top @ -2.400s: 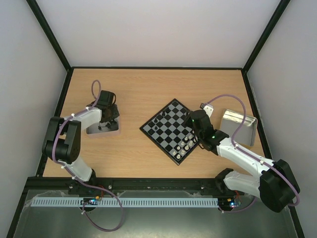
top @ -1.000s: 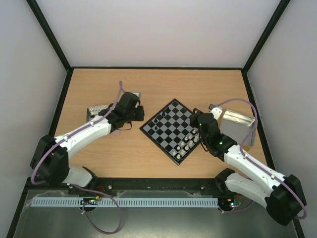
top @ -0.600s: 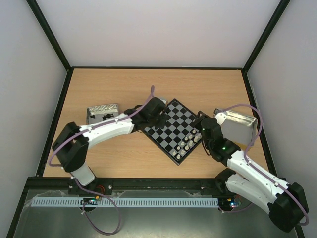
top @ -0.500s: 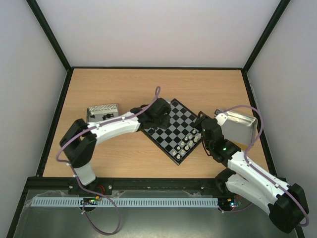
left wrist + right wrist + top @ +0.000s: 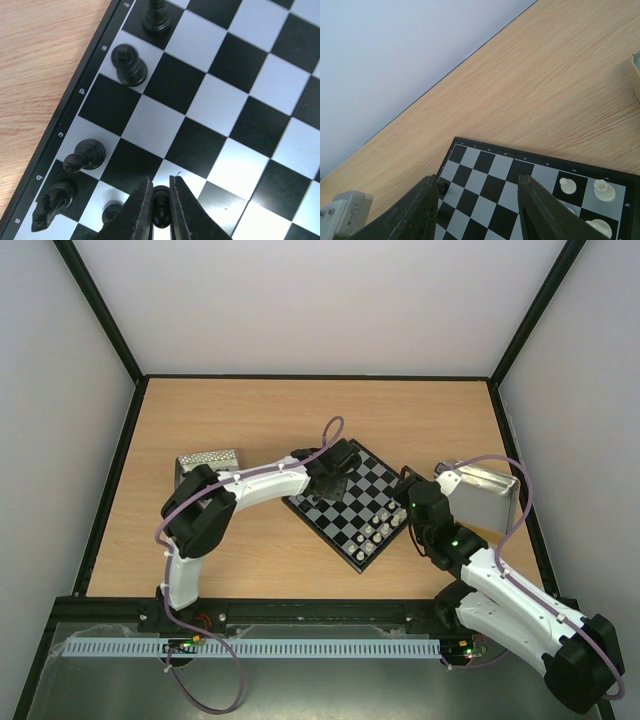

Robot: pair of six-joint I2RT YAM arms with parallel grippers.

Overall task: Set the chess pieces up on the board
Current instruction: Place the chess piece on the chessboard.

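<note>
top view: the board [image 5: 352, 502] lies turned like a diamond on the wooden table [image 5: 270, 420]; the left arm stretches from its base to the board's far-left side, where the left gripper [image 5: 330, 482] hangs over the squares; white pieces [image 5: 378, 531] stand in rows along the near-right edge; the right gripper [image 5: 405, 490] sits just off the board's right corner; a shiny metal tray [image 5: 482, 492] lies just beyond it to the right; a perforated tray [image 5: 207, 462] lies on the table left of the board, well apart from it.

left wrist view: the two fingers [image 5: 142, 200] are pressed in on a small black piece [image 5: 161, 210], pinched between their tips over the second row in from the rim; whether it touches the board cannot be told; more black pieces stand in the edge row: a knight [image 5: 52, 207] near the rim letter b, a second [image 5: 85, 155] near c, a third [image 5: 129, 62] near e, a fourth [image 5: 156, 15] cut off at the top; a black pawn [image 5: 111, 212] stands just beside the left-hand finger.

right wrist view: the right fingers [image 5: 420, 210] stand apart with nothing between them, only the board's corner showing below; three white pieces sit at the lower right; a sliver of the metal tray shows at the right margin.
</note>
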